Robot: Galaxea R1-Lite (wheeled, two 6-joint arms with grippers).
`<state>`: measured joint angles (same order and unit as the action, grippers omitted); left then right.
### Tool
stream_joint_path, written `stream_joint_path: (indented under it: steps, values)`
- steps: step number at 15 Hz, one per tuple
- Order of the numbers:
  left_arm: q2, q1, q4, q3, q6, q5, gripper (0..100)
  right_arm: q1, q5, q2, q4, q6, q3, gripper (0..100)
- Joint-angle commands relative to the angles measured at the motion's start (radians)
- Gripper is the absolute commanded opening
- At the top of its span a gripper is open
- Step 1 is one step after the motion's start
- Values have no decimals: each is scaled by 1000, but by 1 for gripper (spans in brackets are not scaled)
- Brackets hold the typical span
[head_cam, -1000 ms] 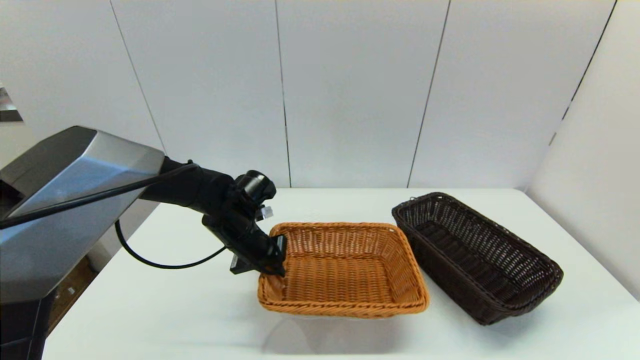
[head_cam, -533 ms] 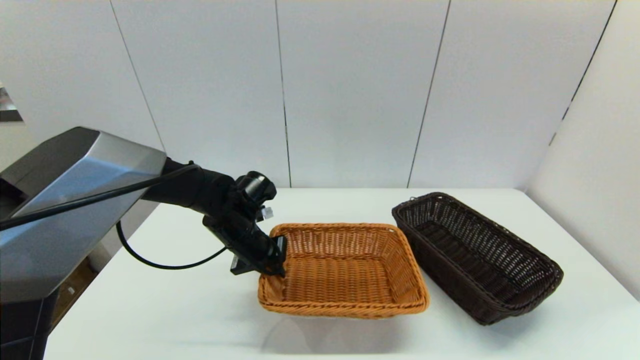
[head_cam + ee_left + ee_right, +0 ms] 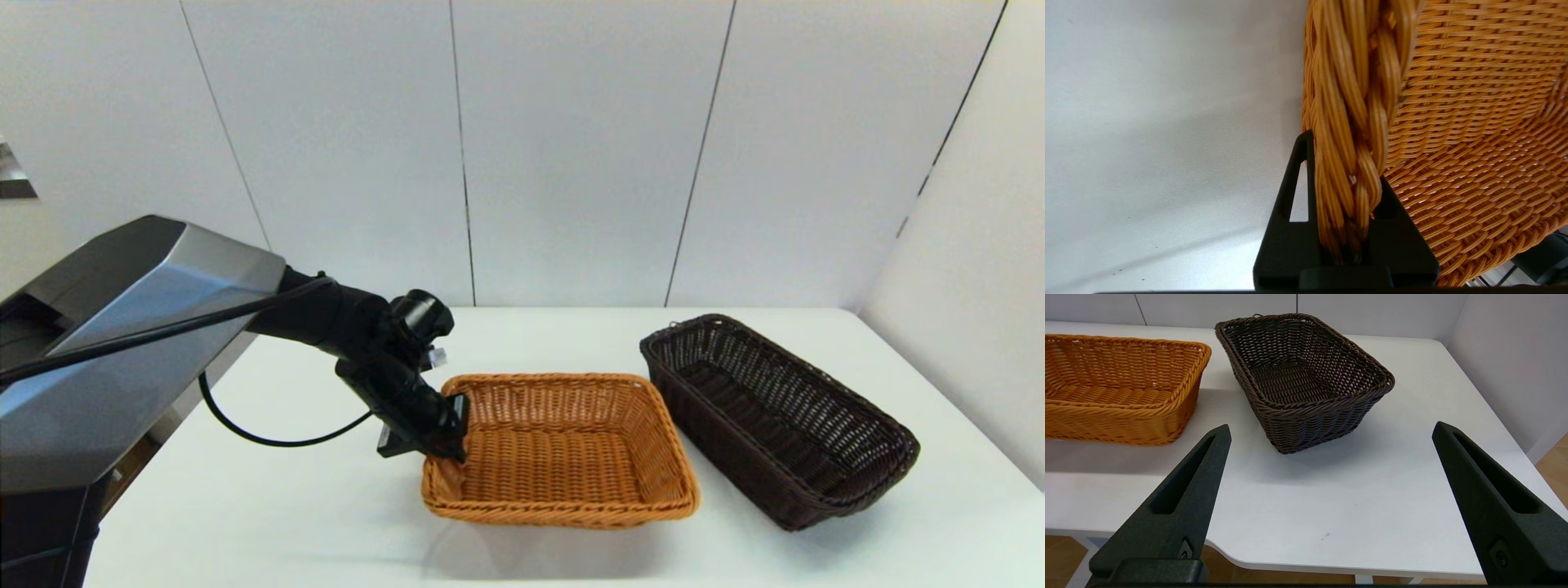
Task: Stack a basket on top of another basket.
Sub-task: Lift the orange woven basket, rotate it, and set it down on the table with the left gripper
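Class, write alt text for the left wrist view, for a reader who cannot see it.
Close up, the left pincer is shut on the braided rim of the orange-tan basket, one black finger outside the rim and the other inside. The woven wall and floor of the basket fill one side of the picture; the bare white table fills the other.

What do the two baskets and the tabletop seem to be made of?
The orange basket, pinched at its rim by the left gripper, looks like woven wicker or plastic rattan: glossy braided strands. The dark basket shows the same weave, dark brown. The table looks like smooth white laminate.
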<state>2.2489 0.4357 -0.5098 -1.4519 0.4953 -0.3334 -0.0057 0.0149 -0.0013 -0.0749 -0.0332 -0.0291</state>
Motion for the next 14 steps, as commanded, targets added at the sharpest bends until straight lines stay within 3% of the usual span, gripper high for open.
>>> stream_joint_path:
  steps: [1,2,14]
  values:
    - [6,3,-4,-1,9,-1,0,0,0,0,0,-1,0,100]
    - [6,3,-4,-2,17,2,100,0,0,0,-2,-1,0,100]
    - [-115,-9,-24,-13,20,22,100,0,0,1,-2,-1,0,100]
